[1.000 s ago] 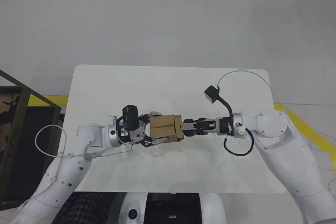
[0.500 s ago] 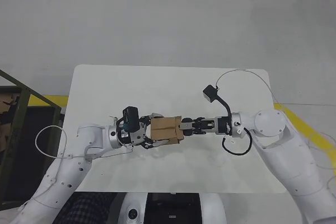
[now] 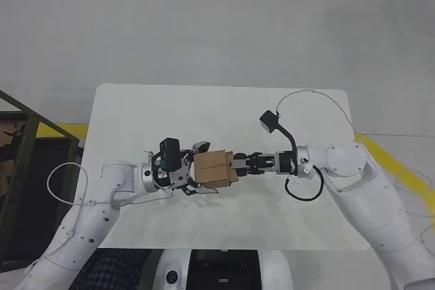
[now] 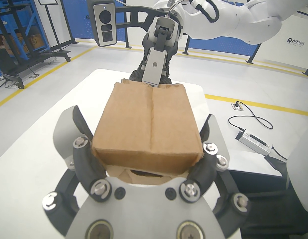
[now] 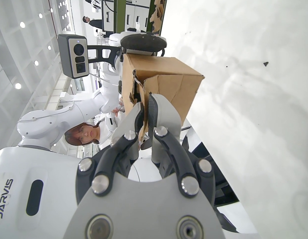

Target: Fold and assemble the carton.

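**Carton** (image 3: pixel 212 167): small, brown, top seam shut, both ends unfinished. It sits over the middle of the table (image 3: pixel 130 116), between the two grippers, and looks clear of the surface.

**Right gripper** (image 5: pixel 144 115): fingers together, pinching one ragged end flap (image 5: pixel 150 87).

**Left gripper** (image 4: pixel 142 123): fingers apart, straddling the opposite end. The tips stand off the side walls. Whether the inner pads press the corners cannot be told.

**Hazards, as judged:**
- Tear or crease at the flap: the carton's weight probably hangs largely from that single pinch, and any pull or twist by the right arm loads the fold line.
- Sag or drop: the left gripper offers little hold, so the free end may swing down onto the table.
- Crushed walls: the left fingers closing hard on an end not yet tucked.
- Skewed assembly: loose flaps at the left end catching on the fingers.
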Controlling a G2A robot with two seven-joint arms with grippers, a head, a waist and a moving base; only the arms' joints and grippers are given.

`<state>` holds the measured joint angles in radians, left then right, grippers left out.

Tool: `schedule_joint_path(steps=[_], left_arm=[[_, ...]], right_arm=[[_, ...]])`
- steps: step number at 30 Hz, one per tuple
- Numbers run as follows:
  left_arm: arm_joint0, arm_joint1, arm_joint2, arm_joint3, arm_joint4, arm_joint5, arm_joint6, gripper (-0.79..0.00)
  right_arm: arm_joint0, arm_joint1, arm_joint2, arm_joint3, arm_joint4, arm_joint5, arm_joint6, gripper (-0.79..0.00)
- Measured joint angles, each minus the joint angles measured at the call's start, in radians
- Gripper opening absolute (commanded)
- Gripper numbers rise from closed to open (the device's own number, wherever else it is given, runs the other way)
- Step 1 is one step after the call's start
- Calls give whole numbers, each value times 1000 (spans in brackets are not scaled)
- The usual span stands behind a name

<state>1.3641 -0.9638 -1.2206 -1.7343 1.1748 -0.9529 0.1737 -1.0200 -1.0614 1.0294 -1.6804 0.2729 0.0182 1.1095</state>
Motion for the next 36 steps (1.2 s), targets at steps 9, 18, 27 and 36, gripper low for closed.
schedule_joint_path(steps=[9, 18, 27, 36], left_arm=[[-5, -3, 4, -3, 3, 4, 6, 0], [-4, -6, 14, -1, 22, 8, 10, 0], [-2, -7, 15, 10, 34, 13, 14, 0], [1, -7, 12, 20, 33, 12, 16, 0]], right_arm=[[15, -8, -26, 19, 18, -11, -5, -739], [35, -18, -47, 51, 43, -31, -20, -754], [22, -17, -28, 66, 74, -51, -27, -757], [-9, -9, 2, 41, 74, -53, -25, -714]])
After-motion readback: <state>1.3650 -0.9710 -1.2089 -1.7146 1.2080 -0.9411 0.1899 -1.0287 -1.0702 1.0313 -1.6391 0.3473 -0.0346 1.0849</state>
